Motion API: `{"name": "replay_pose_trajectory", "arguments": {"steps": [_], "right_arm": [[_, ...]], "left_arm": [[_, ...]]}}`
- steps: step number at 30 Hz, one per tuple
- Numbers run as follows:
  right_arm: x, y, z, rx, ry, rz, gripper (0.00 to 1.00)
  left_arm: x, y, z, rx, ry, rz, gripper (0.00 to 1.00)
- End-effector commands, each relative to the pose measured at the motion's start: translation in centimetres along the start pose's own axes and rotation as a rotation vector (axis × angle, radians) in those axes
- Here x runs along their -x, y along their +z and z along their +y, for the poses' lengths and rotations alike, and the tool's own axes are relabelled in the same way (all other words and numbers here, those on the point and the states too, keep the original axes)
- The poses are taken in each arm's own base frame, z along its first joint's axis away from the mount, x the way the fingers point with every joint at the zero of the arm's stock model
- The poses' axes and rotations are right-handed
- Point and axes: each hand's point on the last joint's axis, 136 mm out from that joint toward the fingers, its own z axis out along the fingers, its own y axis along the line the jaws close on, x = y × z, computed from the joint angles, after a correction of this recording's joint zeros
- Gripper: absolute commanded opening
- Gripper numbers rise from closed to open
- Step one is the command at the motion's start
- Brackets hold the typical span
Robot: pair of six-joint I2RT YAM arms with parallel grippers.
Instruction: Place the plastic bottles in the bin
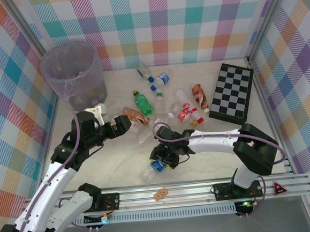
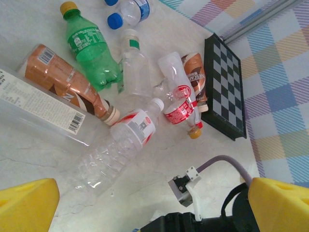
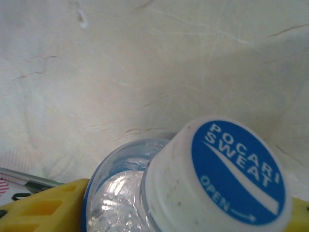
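A clear bottle (image 1: 152, 171) with a blue label lies near the table's front. My right gripper (image 1: 160, 165) is closing on it. In the right wrist view its blue-and-white cap (image 3: 227, 169) sits between the yellow fingers (image 3: 43, 208) of the right gripper (image 3: 183, 212). Several more bottles lie mid-table: a green one (image 1: 142, 102) (image 2: 89, 50), an amber one (image 1: 135, 116) (image 2: 63, 79), clear ones (image 2: 120, 145) and red-labelled ones (image 1: 186, 111). My left gripper (image 1: 124, 125) (image 2: 152, 203) hangs open above them, holding nothing. The grey bin (image 1: 88, 83) stands at the back left.
A black-and-white checkerboard (image 1: 231, 92) (image 2: 224, 87) lies at the right, beside the plaid wall. A small wooden block (image 1: 161, 193) rests on the front rail. My right arm's wrist (image 2: 193, 193) lies below the left gripper. Plaid walls close in three sides.
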Motion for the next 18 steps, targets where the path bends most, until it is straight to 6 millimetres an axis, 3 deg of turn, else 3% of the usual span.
{"name": "replay_pose_trajectory", "arguments": {"steps": [1,6,12,15,18], "right_arm": [[0.6,-1.9,0.9,0.043,-0.023,-0.03,0.55],[1.9,-4.0,1.1,0.089,-0.022,-0.051,0.51],[6.6,-11.4,3.2,0.153,-0.146,-0.139,0.51],[8.0,-14.6,4.5,0.177,-0.235,-0.144,0.48],[8.5,-16.6,6.1,0.201,-0.322,-0.109,0.45]], "left_arm": [[0.4,0.1,-1.2,-0.052,-0.023,-0.017,1.0],[0.0,1.1,-2.0,-0.101,-0.031,0.021,1.0],[-1.6,2.5,-4.8,-0.228,0.019,0.131,1.0],[-2.6,2.9,-6.2,-0.274,0.086,0.182,1.0],[-3.9,3.5,-7.8,-0.316,0.164,0.237,1.0]]}}
